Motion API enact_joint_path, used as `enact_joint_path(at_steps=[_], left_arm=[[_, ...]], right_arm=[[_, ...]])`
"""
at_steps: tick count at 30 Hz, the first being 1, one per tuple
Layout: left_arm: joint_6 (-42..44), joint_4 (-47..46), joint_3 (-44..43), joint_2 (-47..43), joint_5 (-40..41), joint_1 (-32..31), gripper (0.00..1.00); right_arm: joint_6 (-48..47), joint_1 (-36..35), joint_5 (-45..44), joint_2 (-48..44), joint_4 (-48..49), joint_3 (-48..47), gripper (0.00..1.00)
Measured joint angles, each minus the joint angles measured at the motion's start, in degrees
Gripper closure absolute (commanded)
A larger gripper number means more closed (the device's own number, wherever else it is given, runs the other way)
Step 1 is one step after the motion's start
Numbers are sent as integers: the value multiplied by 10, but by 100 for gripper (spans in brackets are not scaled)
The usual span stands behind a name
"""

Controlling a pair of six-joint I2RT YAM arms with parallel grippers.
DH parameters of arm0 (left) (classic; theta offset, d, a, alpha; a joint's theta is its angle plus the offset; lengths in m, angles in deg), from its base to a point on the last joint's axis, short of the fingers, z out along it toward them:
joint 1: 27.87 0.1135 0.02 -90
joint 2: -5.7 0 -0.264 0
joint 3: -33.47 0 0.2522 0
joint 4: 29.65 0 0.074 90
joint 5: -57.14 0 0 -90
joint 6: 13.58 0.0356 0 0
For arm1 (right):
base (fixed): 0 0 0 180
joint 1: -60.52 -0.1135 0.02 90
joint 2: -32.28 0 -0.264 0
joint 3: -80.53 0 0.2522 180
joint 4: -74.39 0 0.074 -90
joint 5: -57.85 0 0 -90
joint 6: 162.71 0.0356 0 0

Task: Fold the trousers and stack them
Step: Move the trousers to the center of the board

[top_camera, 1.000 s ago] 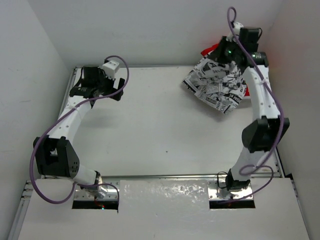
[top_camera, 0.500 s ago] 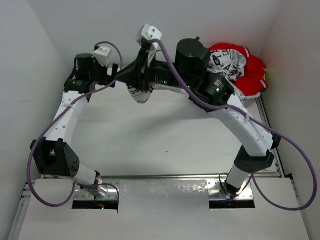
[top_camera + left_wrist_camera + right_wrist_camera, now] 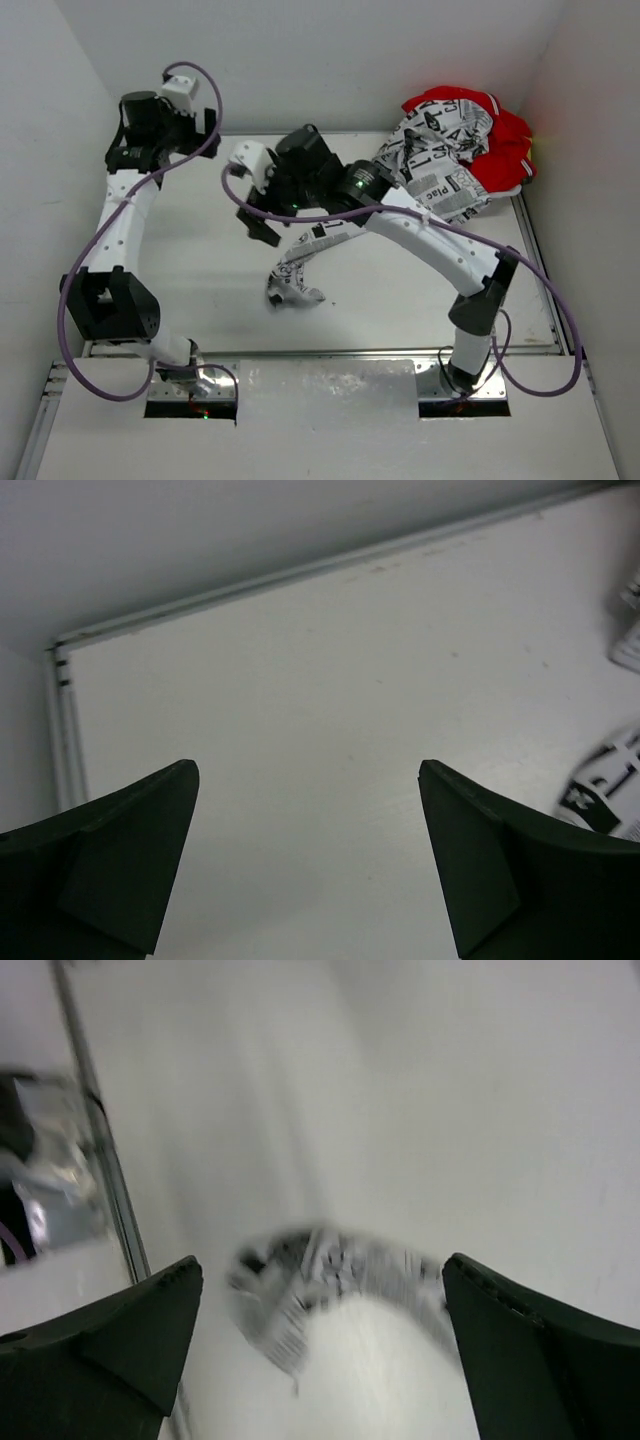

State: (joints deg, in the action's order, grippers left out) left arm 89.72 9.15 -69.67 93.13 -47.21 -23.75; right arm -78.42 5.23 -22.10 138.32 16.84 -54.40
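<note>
— Where are the trousers (image 3: 293, 283)?

— Out on the white table (image 3: 200, 290), a little left of centre. A crumpled, newspaper-printed bunch lies there, and a narrow strip of it runs up and to the right, under the right arm. In the right wrist view the same cloth (image 3: 300, 1290) is a blurred curve flat on the table, below the fingers.

— Does the right gripper (image 3: 258, 215) have hold of it?

— No. Its two fingers stand wide apart with the cloth beneath the gap (not pinched, touching neither finger as far as the blur lets me see).

— And the left gripper (image 3: 308, 770)?

— Also spread wide, nothing between its fingers. It hangs over bare table by the far left corner, well apart from the bunch. Only scraps of printed cloth (image 3: 600, 790) show at the right edge of its view.

— What else is there?

— A heap in the far right corner: more newspaper-print cloth (image 3: 440, 165) lying on a red garment (image 3: 505, 140). Whether the strip under the arm joins that heap I cannot tell, since the arm covers the stretch between them.
</note>
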Motion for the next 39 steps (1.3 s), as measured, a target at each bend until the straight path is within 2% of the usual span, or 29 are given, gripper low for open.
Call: enact_joint_path(at_steps=[1, 2, 3, 4, 5, 6, 7, 8, 10, 13, 15, 19, 23, 25, 26, 28, 29, 30, 31, 32, 33, 34, 35, 36, 37, 39], left_arm=[[7, 3, 12, 0, -21, -7, 12], [16, 9, 24, 0, -38, -14, 12], [27, 15, 37, 1, -51, -23, 12], [44, 22, 54, 2, -60, -35, 12], [61, 25, 71, 5, -60, -52, 11], [81, 31, 88, 8, -54, -72, 10], [105, 35, 110, 14, -46, -102, 6], [127, 36, 132, 19, -37, -134, 4], [166, 39, 179, 36, -14, -205, 0], [203, 52, 233, 71, 11, -299, 0], [212, 56, 256, 87, 18, -334, 0], [217, 47, 277, 102, 51, -341, 0], [219, 20, 293, 123, 77, -337, 1], [219, 9, 301, 133, 81, -340, 9], [220, 5, 301, 135, 82, -341, 18], [217, 1, 301, 137, 83, -344, 33], [216, 2, 300, 138, 81, -344, 45], [214, 2, 300, 140, 79, -345, 51], [211, 4, 299, 141, 78, -345, 56], [210, 5, 297, 143, 77, -345, 68], [207, 9, 294, 146, 74, -345, 78], [205, 13, 291, 149, 71, -345, 92], [203, 16, 287, 152, 68, -345, 100], [200, 17, 283, 154, 67, -344, 100], [199, 18, 281, 156, 66, -342, 100], [194, 19, 276, 158, 64, -335, 100]], right_arm=[[2, 11, 1, -17, 2, 56, 4], [10, 32, 2, -38, -3, 108, 16], [25, 67, 14, -63, -2, 156, 66], [47, 118, 30, -96, 10, 207, 86], [70, 175, 35, -131, 26, 250, 97], [94, 248, 32, -167, 38, 289, 86], [110, 286, 28, -185, 43, 305, 62], [137, 384, 4, -224, 52, 330, 43], [160, 477, -28, -253, 47, 335, 20], [194, 559, -33, -264, 48, 338, 16], [216, 605, -25, -245, 54, 349, 15], [229, 664, -37, -146, 57, 347, 10], [226, 672, -58, -28, 52, 315, 1], [218, 673, -71, 16, 44, 294, 1], [211, 673, -75, 34, 40, 281, 1], [201, 675, -78, 62, 35, 260, 4], [196, 676, -72, 70, 36, 257, 7], [192, 676, -65, 71, 37, 257, 16], [190, 678, -54, 70, 40, 258, 21], [191, 681, -43, 68, 46, 261, 26], [191, 685, -33, 64, 55, 269, 40], [190, 688, -28, 58, 65, 281, 47], [193, 692, -21, 49, 79, 297, 55], [193, 693, -16, 39, 90, 313, 68], [193, 694, -10, 31, 97, 326, 97], [200, 692, 2, 20, 103, 340, 100]])
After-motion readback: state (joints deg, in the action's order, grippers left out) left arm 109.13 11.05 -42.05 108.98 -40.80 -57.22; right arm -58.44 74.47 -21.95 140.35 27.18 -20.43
